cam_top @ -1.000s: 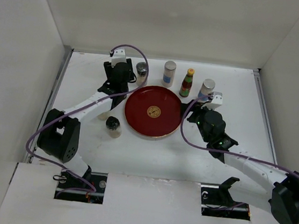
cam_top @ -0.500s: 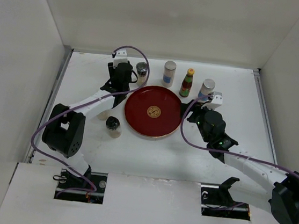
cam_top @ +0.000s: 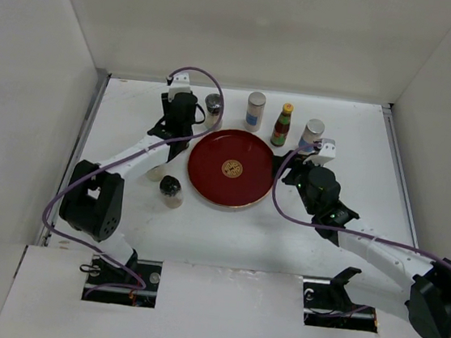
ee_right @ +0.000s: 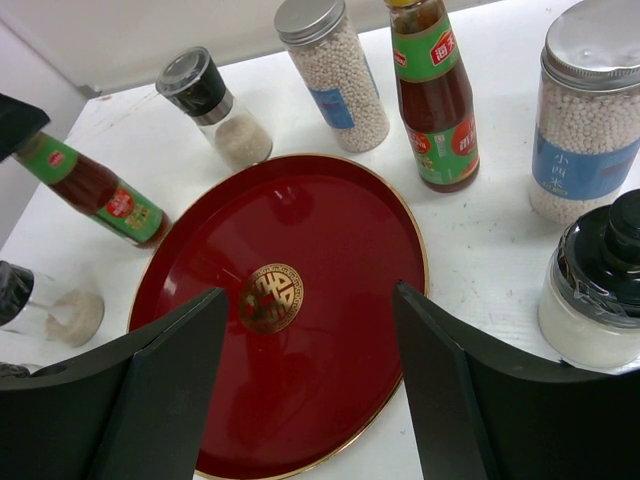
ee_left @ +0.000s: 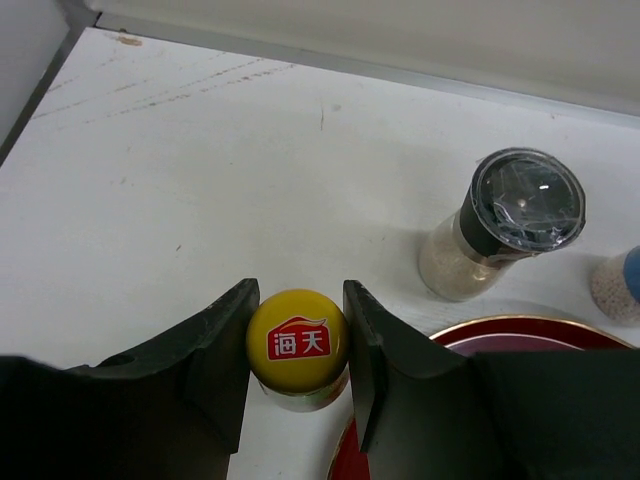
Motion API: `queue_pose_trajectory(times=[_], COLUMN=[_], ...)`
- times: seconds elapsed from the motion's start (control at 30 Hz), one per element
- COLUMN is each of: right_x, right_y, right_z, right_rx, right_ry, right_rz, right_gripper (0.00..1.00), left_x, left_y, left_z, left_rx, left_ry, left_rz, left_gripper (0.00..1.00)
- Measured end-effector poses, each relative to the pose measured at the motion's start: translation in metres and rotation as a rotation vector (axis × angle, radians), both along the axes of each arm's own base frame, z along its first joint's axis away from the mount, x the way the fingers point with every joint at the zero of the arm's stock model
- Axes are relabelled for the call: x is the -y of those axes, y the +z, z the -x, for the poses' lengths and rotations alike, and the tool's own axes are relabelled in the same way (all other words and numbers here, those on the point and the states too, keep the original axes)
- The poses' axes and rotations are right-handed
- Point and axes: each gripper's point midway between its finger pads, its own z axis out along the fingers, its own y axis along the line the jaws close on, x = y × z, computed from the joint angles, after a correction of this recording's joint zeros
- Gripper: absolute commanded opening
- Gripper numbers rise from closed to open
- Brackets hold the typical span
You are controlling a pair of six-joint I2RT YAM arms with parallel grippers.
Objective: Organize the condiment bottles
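Note:
My left gripper (ee_left: 297, 340) is shut on the yellow cap of a dark sauce bottle (ee_left: 297, 345) just left of the red tray; from above, the gripper (cam_top: 178, 127) hides it. The same bottle (ee_right: 92, 192) shows its green and red label in the right wrist view. Along the back stand a dark-lidded jar (cam_top: 214, 106), a blue-banded shaker (cam_top: 255, 110), a second sauce bottle (cam_top: 282, 125) and another shaker (cam_top: 313, 132). My right gripper (ee_right: 308, 300) is open over the tray's right part, nothing between its fingers.
The round red tray (cam_top: 208, 175) with a gold emblem lies mid-table. A dark-lidded jar (cam_top: 171, 191) stands at its near-left, and another jar (ee_right: 600, 290) is close to my right fingers. White walls enclose the table on the left, back and right.
The left gripper's jaws have closed onto the yellow cap, and that arm has shifted slightly. The right arm has not moved.

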Motion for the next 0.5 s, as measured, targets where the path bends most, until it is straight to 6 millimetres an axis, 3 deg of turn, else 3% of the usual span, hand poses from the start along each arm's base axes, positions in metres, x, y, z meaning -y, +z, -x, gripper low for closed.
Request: queue_pose_trajectory(times=[0.23,0.37,0.5], right_x=[0.000,0.000,0.000], right_y=[0.000,0.000,0.000], right_z=[0.000,0.000,0.000], right_rx=[0.000,0.000,0.000], right_ry=[0.000,0.000,0.000], right_rz=[0.000,0.000,-0.001], right_gripper=[0.73,0.73,0.73], left_x=[0.004,0.027,0.055], left_y=[0.050,0.076,0.080], left_z=[0.008,0.014,0.018], left_rx=[0.090,0.147,0.157], left_ry=[-0.024,-0.079,-0.148], left_rz=[0.015,0.041,0.065], left_gripper=[0.17,0.17,0.17])
